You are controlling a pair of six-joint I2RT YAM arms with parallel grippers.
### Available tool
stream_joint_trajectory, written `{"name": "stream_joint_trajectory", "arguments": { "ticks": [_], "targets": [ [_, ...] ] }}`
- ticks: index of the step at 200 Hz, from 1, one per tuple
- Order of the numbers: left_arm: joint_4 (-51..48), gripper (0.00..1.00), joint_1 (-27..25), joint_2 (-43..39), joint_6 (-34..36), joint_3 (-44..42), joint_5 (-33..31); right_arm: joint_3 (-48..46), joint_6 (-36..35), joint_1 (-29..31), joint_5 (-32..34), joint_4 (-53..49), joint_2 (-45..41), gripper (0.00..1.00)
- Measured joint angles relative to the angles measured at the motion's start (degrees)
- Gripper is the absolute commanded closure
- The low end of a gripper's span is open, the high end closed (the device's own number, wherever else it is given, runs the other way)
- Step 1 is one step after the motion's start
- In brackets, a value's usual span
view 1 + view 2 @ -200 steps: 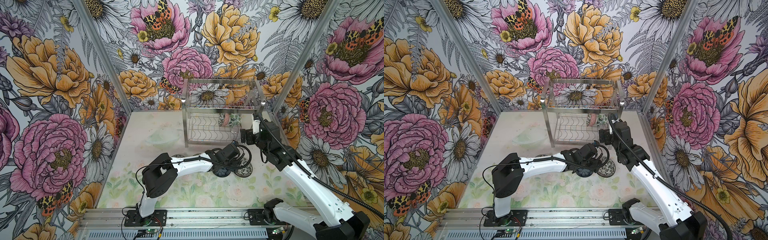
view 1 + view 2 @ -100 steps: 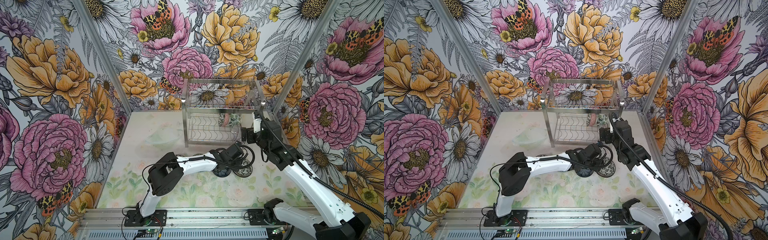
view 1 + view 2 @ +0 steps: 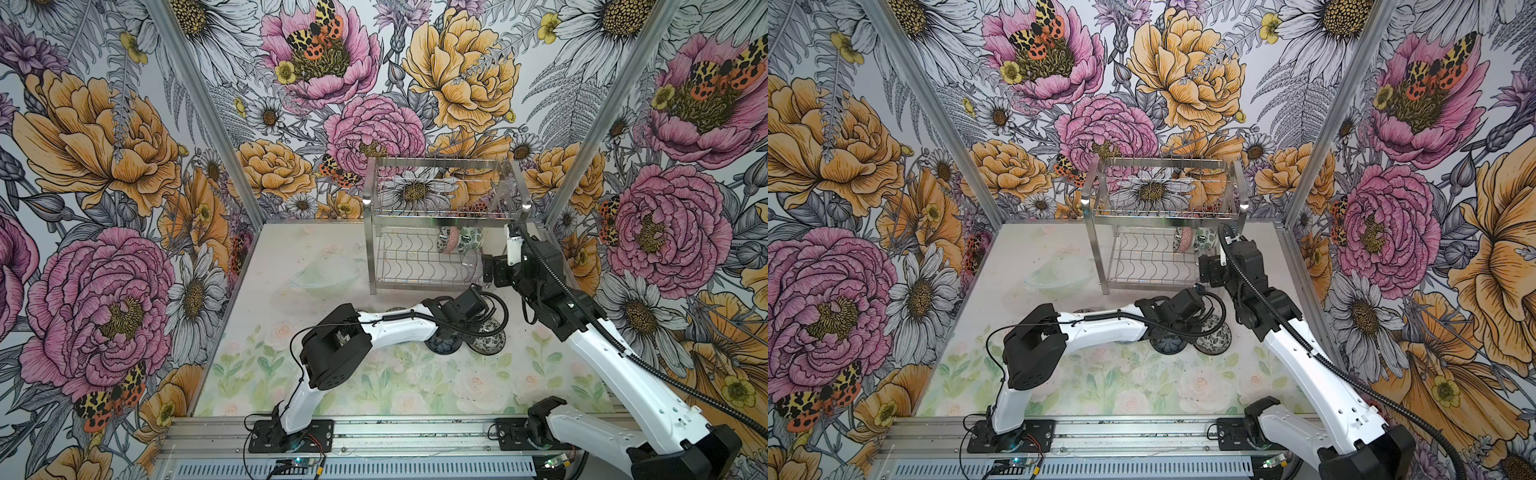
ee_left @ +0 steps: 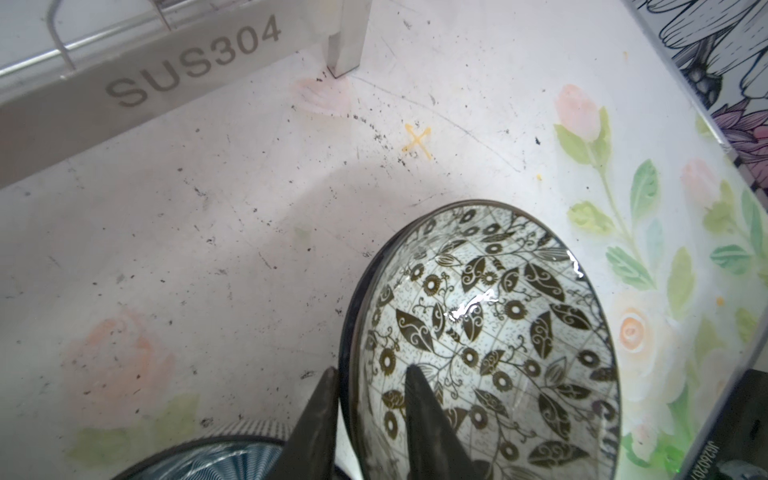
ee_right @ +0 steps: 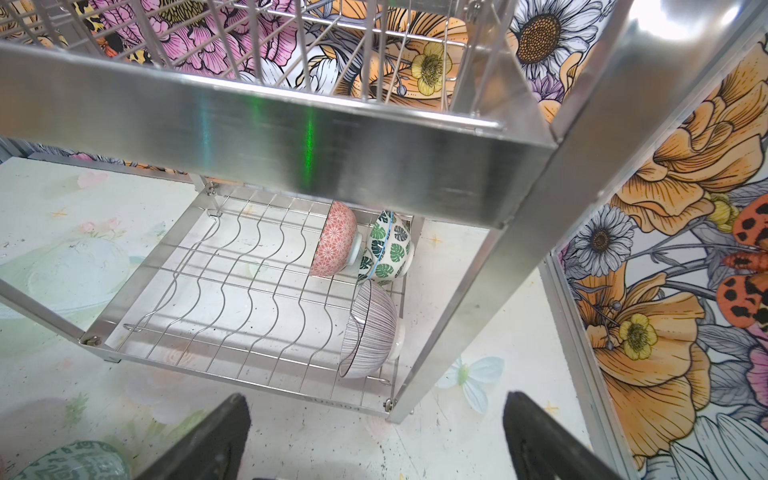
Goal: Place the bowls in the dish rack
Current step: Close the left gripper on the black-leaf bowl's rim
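A black-and-white leaf-patterned bowl [image 4: 498,332] [image 3: 492,343] sits on the table by the dish rack's [image 3: 440,214] front right leg. My left gripper [image 4: 371,370] straddles its rim, one finger outside and one inside, jaws narrow; whether they pinch it does not show. A blue-striped bowl [image 4: 208,457] [image 3: 442,345] lies beside it. On the rack's lower shelf stand a pink bowl [image 5: 334,241], a green-leaf bowl [image 5: 388,249] and a grey-striped bowl [image 5: 370,328]. My right gripper [image 5: 378,409] hangs open and empty before that shelf's front right corner.
A faint pale-green bowl shape [image 3: 324,276] lies left of the rack. Another patterned bowl [image 3: 1086,311] peeks out behind the left forearm. The right enclosure wall [image 4: 706,104] runs well to the right of the black-and-white bowl. The rack's steel front bar [image 4: 124,83] stands just beyond it.
The left gripper's jaws have narrowed around the black-and-white bowl's rim and the left arm has reached a little further right. The right arm has barely moved.
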Motion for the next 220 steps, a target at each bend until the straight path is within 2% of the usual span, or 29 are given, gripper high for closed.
{"name": "stream_joint_trajectory", "arguments": {
  "ticks": [67, 220],
  "targets": [
    [0.6, 1.0, 0.4, -0.1, -0.1, 0.3, -0.2, 0.0, 0.0, -0.3, 0.0, 0.0, 0.0, 0.03],
    [0.1, 1.0, 0.7, -0.4, 0.0, 0.5, -0.3, 0.0, 0.0, -0.4, 0.0, 0.0, 0.0, 0.03]
  ]
}}
